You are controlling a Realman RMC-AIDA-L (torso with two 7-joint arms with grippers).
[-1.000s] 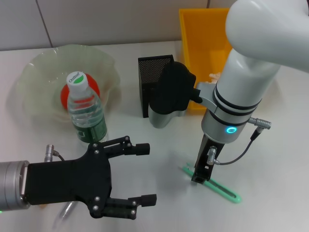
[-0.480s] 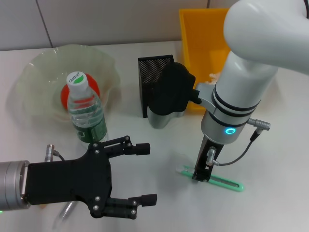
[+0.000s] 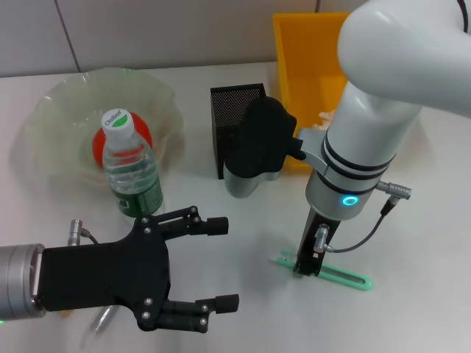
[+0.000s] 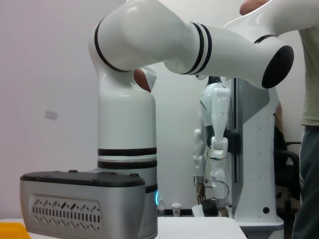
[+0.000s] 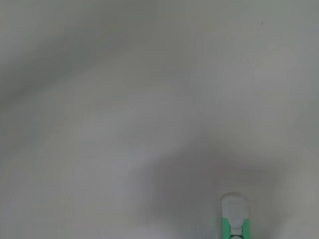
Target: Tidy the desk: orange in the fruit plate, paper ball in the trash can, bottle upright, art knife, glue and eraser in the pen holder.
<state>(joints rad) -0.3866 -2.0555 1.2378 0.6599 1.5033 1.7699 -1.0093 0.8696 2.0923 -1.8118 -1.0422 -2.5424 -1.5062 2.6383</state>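
A green art knife (image 3: 331, 273) lies flat on the white desk at the front right. My right gripper (image 3: 306, 265) points straight down and is shut on its left end; the knife's white tip (image 5: 234, 215) shows in the right wrist view. An orange (image 3: 99, 145) rests in the pale green fruit plate (image 3: 51, 110), partly behind the bottle (image 3: 132, 180), which stands upright at the plate's near rim. My left gripper (image 3: 224, 263) hovers open at the front left with nothing between its fingers. A white paper ball (image 3: 324, 115) peeks out in the yellow trash can (image 3: 305, 51). Glue and eraser are out of view.
The black mesh pen holder (image 3: 234, 109) stands mid-desk, partly hidden by my right wrist's black and grey housing (image 3: 259, 147). A small clear item (image 3: 99, 323) pokes out under my left hand. The left wrist view shows my right arm (image 4: 124, 124), a corner of the yellow trash can, part of the desk and the room behind.
The art knife has swung from a diagonal to nearly level with the desk's front edge, pivoting at my right gripper. The left arm has not moved.
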